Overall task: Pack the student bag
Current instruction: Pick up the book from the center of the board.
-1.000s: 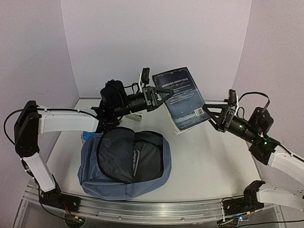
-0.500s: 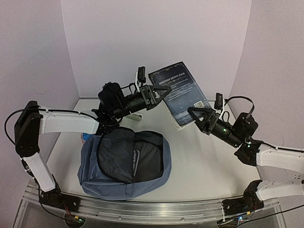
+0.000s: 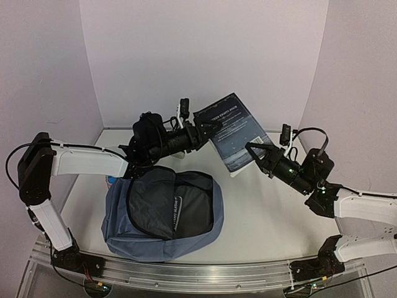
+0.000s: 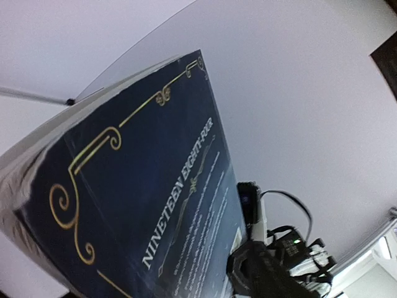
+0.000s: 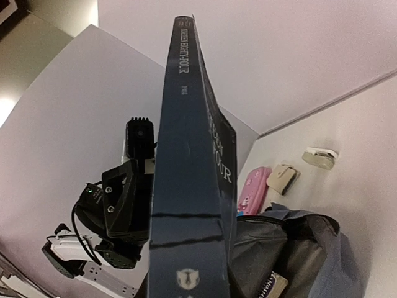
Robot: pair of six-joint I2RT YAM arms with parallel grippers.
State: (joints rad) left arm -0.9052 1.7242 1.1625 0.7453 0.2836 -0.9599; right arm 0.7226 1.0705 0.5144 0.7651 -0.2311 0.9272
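Closed in since earlier: right pincer [image 3: 253, 152], now clamped on lower corner of book [image 3: 232, 133] | left pincer [image 3: 206, 128] at book's left edge, grip untellable | student bag [image 3: 162, 214] lying open on counter [image 3: 273, 205], below-left of book | handover likely, packing pending

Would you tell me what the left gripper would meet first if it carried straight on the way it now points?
The dark blue book, right at the left gripper's tips; whether they touch it is unclear.
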